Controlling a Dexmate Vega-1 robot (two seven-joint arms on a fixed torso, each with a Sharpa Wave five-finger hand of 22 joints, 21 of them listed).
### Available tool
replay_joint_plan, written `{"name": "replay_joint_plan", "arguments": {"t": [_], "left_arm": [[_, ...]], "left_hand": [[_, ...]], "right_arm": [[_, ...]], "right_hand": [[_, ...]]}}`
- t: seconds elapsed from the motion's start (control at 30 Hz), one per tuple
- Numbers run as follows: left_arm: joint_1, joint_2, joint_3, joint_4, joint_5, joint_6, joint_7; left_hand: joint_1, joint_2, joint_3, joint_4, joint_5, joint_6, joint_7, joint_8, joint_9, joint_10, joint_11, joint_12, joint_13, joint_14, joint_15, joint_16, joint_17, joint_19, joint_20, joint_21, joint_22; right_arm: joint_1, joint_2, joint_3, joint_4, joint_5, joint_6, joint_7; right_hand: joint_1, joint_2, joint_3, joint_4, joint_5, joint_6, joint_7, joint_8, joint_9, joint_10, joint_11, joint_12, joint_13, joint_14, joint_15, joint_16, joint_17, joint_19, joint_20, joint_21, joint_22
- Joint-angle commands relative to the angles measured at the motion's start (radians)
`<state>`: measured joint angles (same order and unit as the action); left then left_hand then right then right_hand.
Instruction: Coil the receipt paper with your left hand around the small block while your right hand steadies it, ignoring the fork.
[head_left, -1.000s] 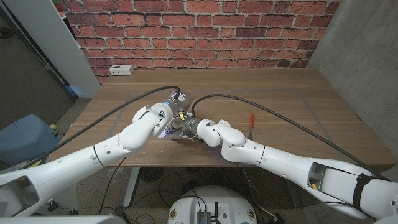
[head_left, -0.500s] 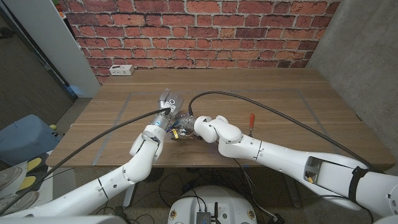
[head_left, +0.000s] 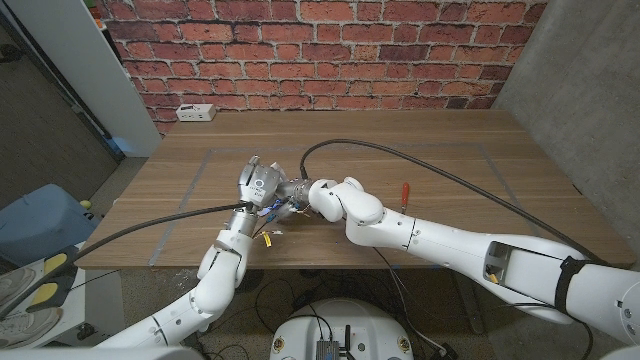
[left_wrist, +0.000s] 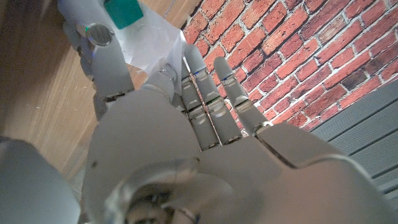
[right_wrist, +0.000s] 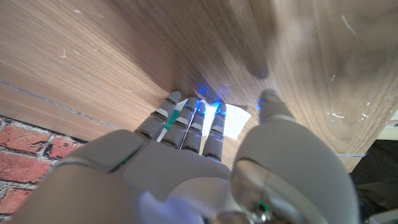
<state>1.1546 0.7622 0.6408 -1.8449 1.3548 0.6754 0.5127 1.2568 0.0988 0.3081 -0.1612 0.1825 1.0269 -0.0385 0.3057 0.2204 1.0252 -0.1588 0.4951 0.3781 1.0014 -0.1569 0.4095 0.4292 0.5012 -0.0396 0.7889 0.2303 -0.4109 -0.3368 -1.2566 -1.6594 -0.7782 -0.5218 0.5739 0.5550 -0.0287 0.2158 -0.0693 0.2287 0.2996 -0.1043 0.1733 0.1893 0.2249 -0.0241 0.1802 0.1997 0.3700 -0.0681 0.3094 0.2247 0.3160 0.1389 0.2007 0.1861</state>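
Note:
A green small block lies against white receipt paper in the left wrist view. My left hand grips that paper between thumb and fingers, right beside the block. In the head view my left hand and right hand meet at the table's middle, hiding block and paper. The right wrist view has my right hand with fingers curled down onto the table over a white paper flap. A green sliver of the block peeks between its fingers.
The fork with a red handle lies on the wooden table, behind my right arm. A white power strip sits at the far left corner. Thick black cables arc over the table from both wrists.
My left arm has swung in toward the bottom middle and its hand has turned beside the right hand. The right hand has edged a little farther from me.

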Motion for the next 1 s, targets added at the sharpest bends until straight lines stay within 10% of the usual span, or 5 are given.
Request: {"name": "replay_joint_plan", "arguments": {"t": [0.03, 0.27, 0.4, 0.57, 1.0], "left_arm": [[0.017, 0.023, -0.003, 0.063, -0.226, -0.073, 0.292], [-0.01, 0.033, 0.015, 0.076, -0.251, -0.073, 0.311], [-0.024, 0.041, 0.027, 0.078, -0.252, -0.061, 0.289], [-0.039, 0.047, 0.039, 0.08, -0.262, -0.052, 0.26], [-0.101, 0.036, 0.079, 0.111, -0.25, -0.05, 0.253]], "left_hand": [[-0.001, 0.006, 0.002, 0.004, 0.002, 0.023, -0.063, -0.014, 0.001, 0.027, -0.04, 0.021, 0.076, -0.012, -0.085, -0.014, 0.0, -0.009, 0.002, 0.017, 0.0], [0.002, 0.011, -0.004, 0.003, 0.0, -0.08, -0.098, -0.074, -0.001, 0.019, -0.04, 0.023, 0.088, -0.013, -0.086, -0.032, 0.003, -0.021, 0.004, 0.044, -0.007], [0.003, 0.013, -0.005, 0.003, 0.0, -0.062, -0.087, -0.07, -0.001, 0.019, -0.04, 0.024, 0.09, -0.012, -0.086, -0.037, 0.0, -0.024, 0.004, 0.05, -0.009], [0.005, 0.013, -0.01, 0.002, 0.001, 0.046, -0.058, -0.033, 0.002, 0.021, -0.04, 0.019, 0.088, -0.009, -0.086, -0.043, 0.005, -0.033, 0.003, 0.067, -0.014], [0.006, 0.011, -0.013, 0.002, 0.001, 0.066, -0.061, -0.028, 0.003, 0.031, -0.04, 0.016, 0.084, 0.0, -0.086, -0.044, 0.006, -0.034, -0.001, 0.078, -0.017]], "right_arm": [[0.058, 0.021, -0.01, -0.001, 0.003, -0.102, 0.108], [0.059, 0.005, 0.035, -0.023, 0.087, -0.145, 0.114], [0.069, -0.01, 0.035, -0.048, 0.101, -0.181, 0.105], [0.065, -0.043, 0.045, -0.09, 0.119, -0.165, 0.054], [-0.007, -0.107, 0.14, -0.147, 0.243, -0.047, -0.127]], "right_hand": [[-0.097, -0.06, -0.069, 0.025, 0.04, -0.164, -0.025, -0.001, 0.001, -0.099, 0.032, 0.001, 0.002, -0.104, 0.066, -0.059, 0.049, -0.043, 0.073, -0.008, 0.0], [-0.181, -0.131, -0.173, 0.046, 0.072, -0.299, -0.034, 0.01, 0.001, -0.271, 0.075, -0.003, -0.004, -0.3, 0.163, -0.125, 0.023, -0.189, 0.078, -0.025, -0.005], [-0.108, -0.033, -0.143, 0.029, 0.12, -0.218, -0.023, 0.047, 0.0, -0.292, 0.065, 0.014, -0.006, -0.356, 0.143, -0.104, 0.007, -0.264, 0.077, -0.015, -0.006], [0.037, 0.049, -0.071, -0.05, 0.148, -0.03, 0.009, 0.065, -0.002, -0.041, 0.01, 0.072, 0.0, -0.17, 0.039, -0.032, -0.003, -0.05, 0.046, 0.061, -0.003], [-0.073, 0.026, -0.121, -0.001, 0.132, -0.068, 0.006, 0.026, -0.001, -0.083, 0.01, 0.035, 0.003, -0.201, 0.053, -0.045, 0.013, -0.05, 0.032, 0.04, -0.002]]}}
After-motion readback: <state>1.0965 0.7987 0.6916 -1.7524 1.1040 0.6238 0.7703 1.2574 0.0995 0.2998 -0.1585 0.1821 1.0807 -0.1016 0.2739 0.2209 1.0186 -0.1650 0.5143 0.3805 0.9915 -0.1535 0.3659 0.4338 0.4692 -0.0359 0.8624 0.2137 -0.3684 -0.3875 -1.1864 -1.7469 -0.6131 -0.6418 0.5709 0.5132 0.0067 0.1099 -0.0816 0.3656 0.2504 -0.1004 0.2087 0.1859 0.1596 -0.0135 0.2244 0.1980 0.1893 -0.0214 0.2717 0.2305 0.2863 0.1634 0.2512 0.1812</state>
